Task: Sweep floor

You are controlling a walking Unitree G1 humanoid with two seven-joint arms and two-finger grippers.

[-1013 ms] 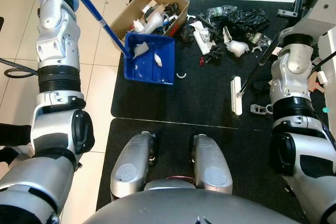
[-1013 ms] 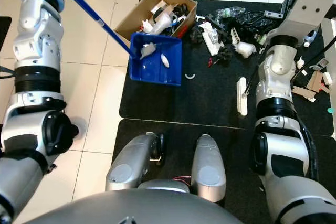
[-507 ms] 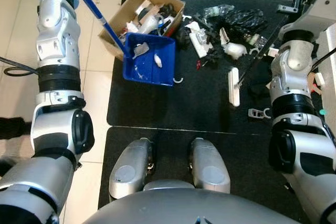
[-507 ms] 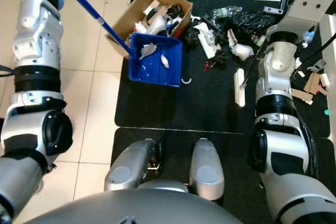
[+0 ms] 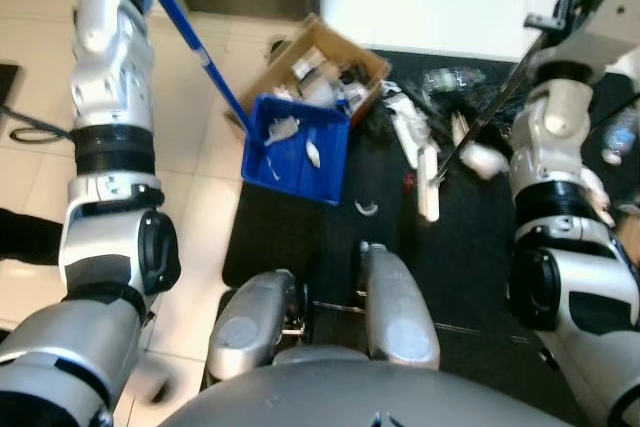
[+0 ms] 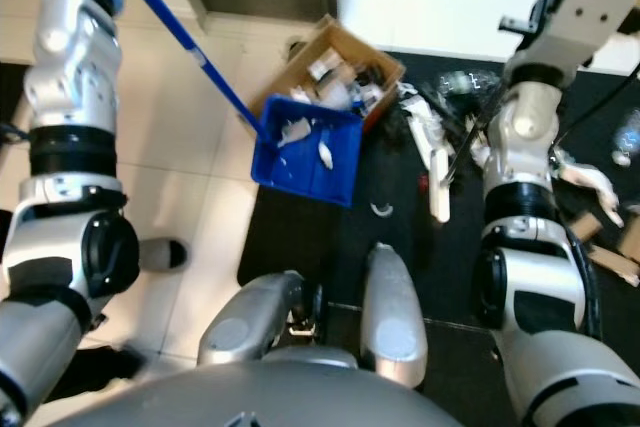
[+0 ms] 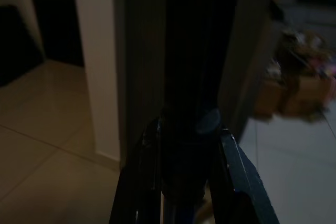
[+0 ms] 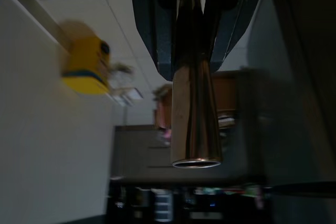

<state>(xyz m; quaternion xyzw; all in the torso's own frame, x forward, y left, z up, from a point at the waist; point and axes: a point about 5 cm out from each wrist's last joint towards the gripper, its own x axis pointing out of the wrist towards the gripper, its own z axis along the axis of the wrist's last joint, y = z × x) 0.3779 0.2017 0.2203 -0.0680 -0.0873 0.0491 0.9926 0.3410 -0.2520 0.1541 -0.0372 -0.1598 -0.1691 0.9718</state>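
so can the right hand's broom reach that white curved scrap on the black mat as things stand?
Probably yes. The white curved scrap lies alone on the black mat, beside the white broom head, with nothing between them. The right hand is shut on the metal broom handle.

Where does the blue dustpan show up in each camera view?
Left eye view: blue dustpan, centre-left, at the mat's edge.
Right eye view: dustpan, just left of centre.
Wrist views: I cannot make it out.
Shared landmark: the cardboard box right behind it.

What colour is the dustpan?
Blue, pan and handle alike; clearest in the right eye view.
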